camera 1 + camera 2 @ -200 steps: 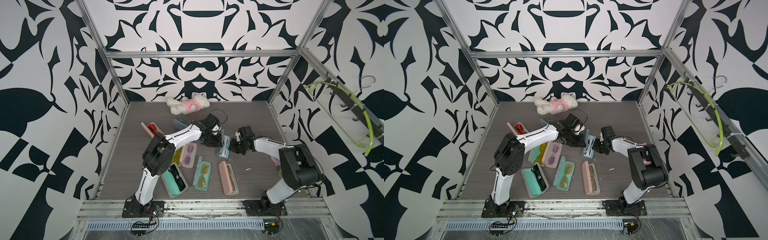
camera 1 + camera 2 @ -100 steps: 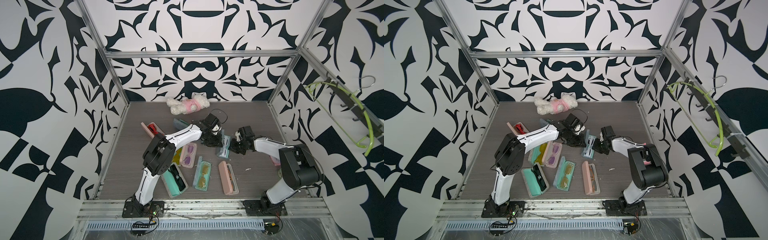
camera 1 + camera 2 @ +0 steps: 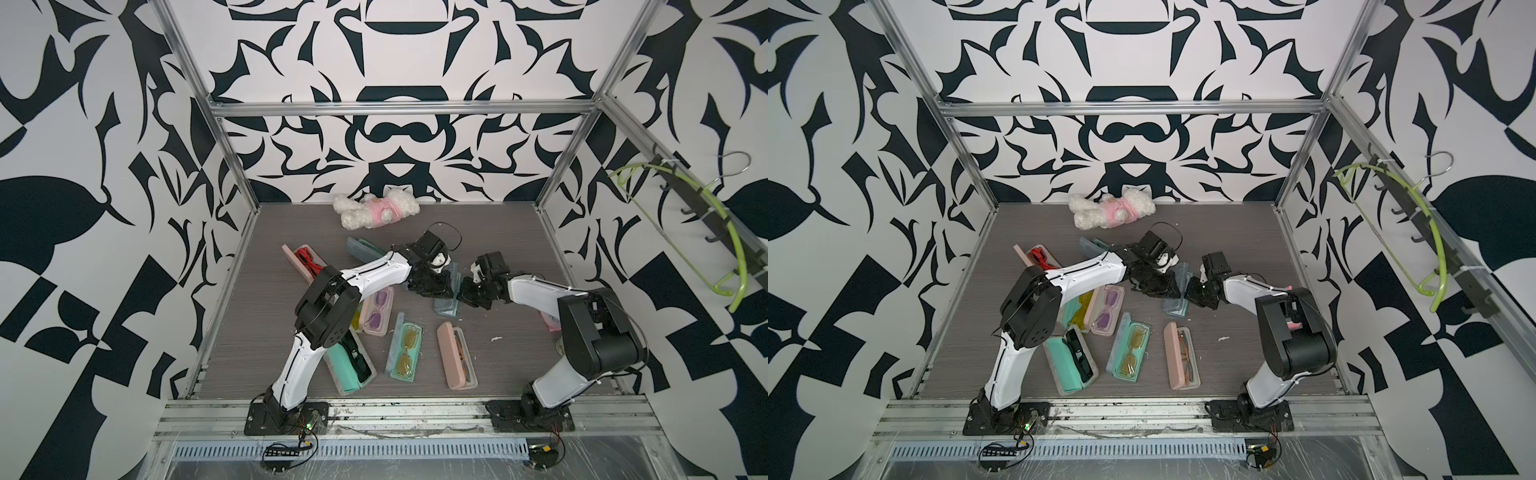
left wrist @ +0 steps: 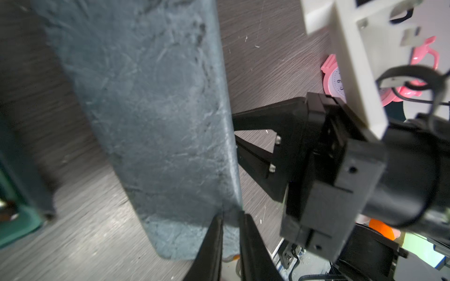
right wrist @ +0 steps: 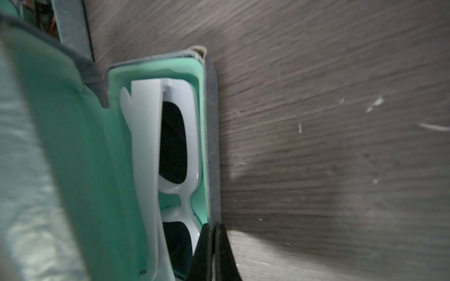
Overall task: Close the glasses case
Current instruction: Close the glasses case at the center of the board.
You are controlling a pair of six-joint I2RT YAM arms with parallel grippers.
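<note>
The lid's swung further over: left claw (image 4: 231, 215) pinches the half-open lid (image 4: 146, 97); your shut right claw (image 5: 213, 228) seemingly braces the glasses case (image 5: 213, 146).

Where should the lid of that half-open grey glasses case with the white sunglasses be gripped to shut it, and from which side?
Pinch the lid at its free long edge near a corner, opposite the hinge, coming in from the case's end. The lid stands raised over the white sunglasses, leaving that edge exposed with most leverage; the left end effector pinches there.

Lab cell: aluminium frame (image 3: 399, 109), patterned walls (image 3: 104, 174).
</note>
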